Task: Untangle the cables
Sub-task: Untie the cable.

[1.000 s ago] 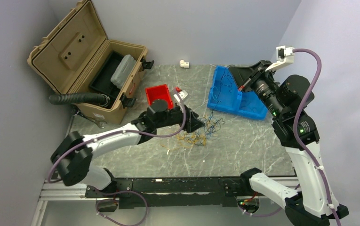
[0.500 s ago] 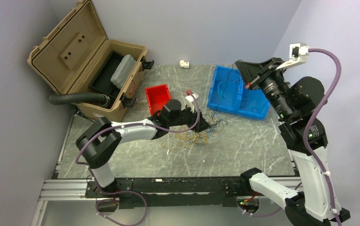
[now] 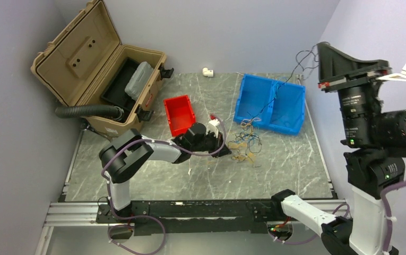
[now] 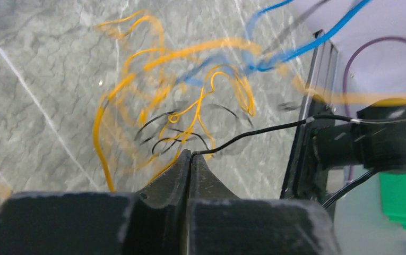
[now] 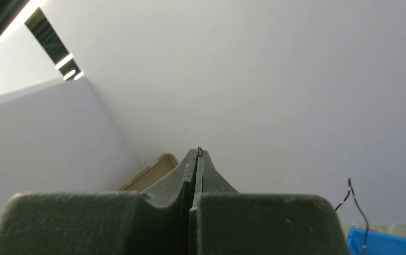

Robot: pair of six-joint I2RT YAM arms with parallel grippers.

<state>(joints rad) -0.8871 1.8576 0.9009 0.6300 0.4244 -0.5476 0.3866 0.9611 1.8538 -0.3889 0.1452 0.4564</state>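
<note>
Right gripper (image 3: 321, 49), cable (image 5: 350, 183) higher above table (image 3: 285, 164)

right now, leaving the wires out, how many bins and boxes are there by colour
tan case: 1
translucent box inside that case: 1
red bin: 1
blue bin, two compartments: 1
Total: 4

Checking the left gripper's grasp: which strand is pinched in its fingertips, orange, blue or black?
The black wire: it leaves the shut tips of the left gripper, while the orange loops and blue strands lie loose beyond them.
</note>
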